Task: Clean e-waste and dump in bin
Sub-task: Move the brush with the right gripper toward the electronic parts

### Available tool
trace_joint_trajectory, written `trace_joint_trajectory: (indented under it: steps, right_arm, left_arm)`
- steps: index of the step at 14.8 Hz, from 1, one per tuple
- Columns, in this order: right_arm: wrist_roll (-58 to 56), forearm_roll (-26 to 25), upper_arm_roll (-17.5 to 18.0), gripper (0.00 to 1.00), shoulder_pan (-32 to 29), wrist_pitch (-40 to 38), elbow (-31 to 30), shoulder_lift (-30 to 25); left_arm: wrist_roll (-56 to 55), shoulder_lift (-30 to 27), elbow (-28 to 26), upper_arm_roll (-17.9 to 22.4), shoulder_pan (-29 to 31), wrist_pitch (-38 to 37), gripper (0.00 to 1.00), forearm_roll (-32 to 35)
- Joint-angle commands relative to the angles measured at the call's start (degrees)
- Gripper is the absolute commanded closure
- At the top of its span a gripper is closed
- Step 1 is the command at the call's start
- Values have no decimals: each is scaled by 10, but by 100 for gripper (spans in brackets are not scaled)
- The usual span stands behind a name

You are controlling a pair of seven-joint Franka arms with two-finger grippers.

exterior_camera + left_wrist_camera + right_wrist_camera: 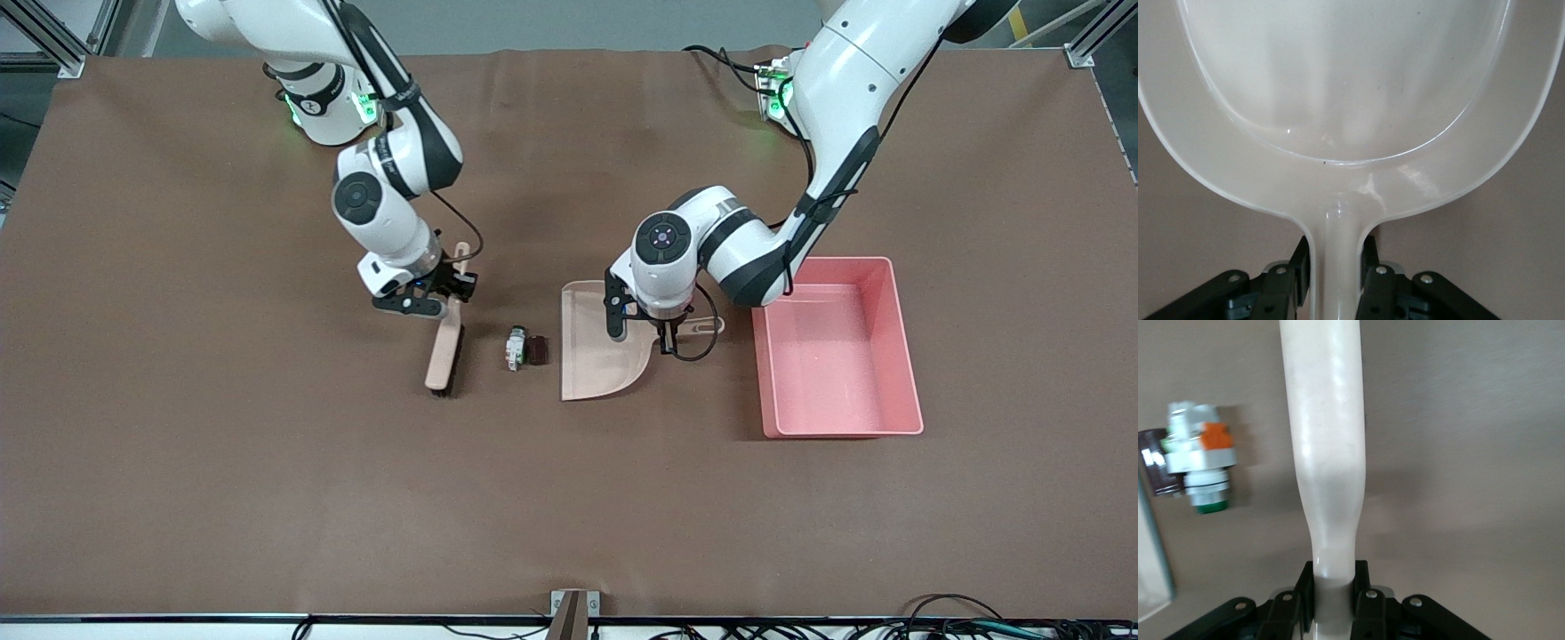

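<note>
Left end effector (662,331) is clamped on the dustpan (594,351) handle, beside the bin (898,347). Right end effector (447,293) grips the brush (444,354). E-waste (524,348) lies between brush and dustpan.

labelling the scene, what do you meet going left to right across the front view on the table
brush → grey component → maroon block → dustpan → bin

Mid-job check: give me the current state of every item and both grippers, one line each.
Left gripper: shut on the dustpan handle.
Right gripper: shut on the brush handle.
Dustpan: flat on the table, nothing in it, open edge facing the e-waste.
Brush: bristles down on the table, beside the e-waste.
E-waste: two pieces lying together between brush and dustpan, not yet swept.
Bin: upright, nothing inside.
</note>
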Motion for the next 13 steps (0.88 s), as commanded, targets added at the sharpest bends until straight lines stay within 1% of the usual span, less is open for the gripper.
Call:
trace_joint_trajectory:
  steps: [1, 6, 8, 13]
  right_arm:
    - [24, 6, -9, 100, 28, -5, 39, 34]
    - [28, 4, -10, 100, 48, -10, 62, 55]
    - [29, 2, -10, 100, 57, -31, 88, 71]
    - [58, 1, -9, 100, 73, -53, 145, 106]
  left_arm:
    - [4, 21, 34, -1, -9, -35, 67, 11]
    - [3, 23, 35, -1, -9, -35, 67, 11]
    - [3, 23, 35, -1, -9, -35, 67, 11]
    - [4, 24, 37, -1, -9, -36, 67, 12]
